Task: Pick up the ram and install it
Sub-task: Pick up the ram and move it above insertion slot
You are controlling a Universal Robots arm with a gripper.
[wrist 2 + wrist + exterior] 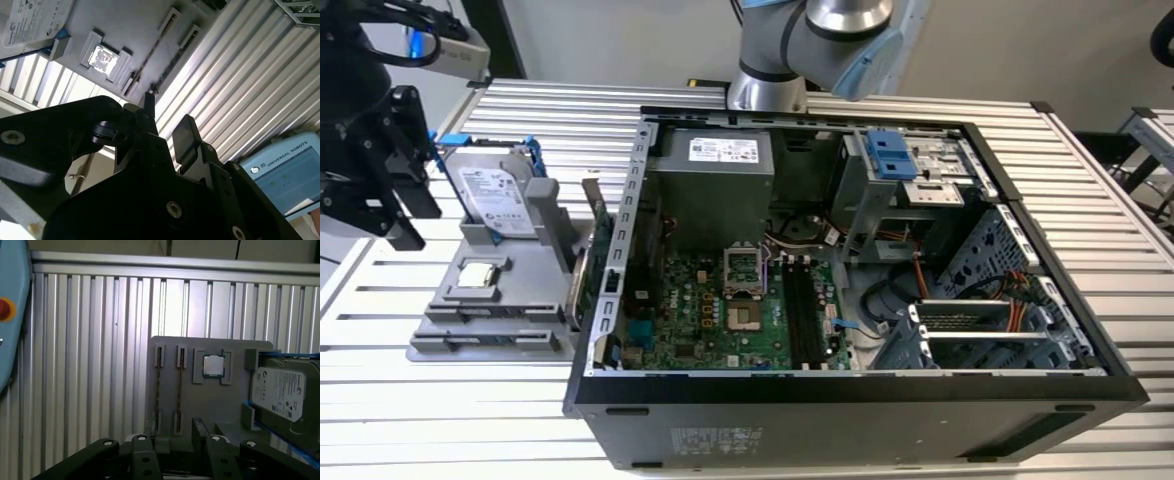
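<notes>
While the black pincer (pixel 166 115), fingers apart and empty, is hovering over the grey plastic holder (pixel 225 410), the long, thin dark-green ram stick (pixel 178 390) is standing edgewise in that holder's slot, so the reach-to-grasp step is seemingly running, calling for fingers straddling its thin edge.

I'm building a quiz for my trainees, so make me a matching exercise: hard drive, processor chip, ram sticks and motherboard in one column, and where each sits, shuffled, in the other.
Things
1. hard drive
2. processor chip
3. ram sticks
4. motherboard

Places
A. on edge in narrow slots of the grey tray
B. inside the open computer case
C. flat in a square pocket of the tray
D. in a blue frame, standing on the tray

Pairs: 1-D, 2-C, 3-A, 4-B
</notes>
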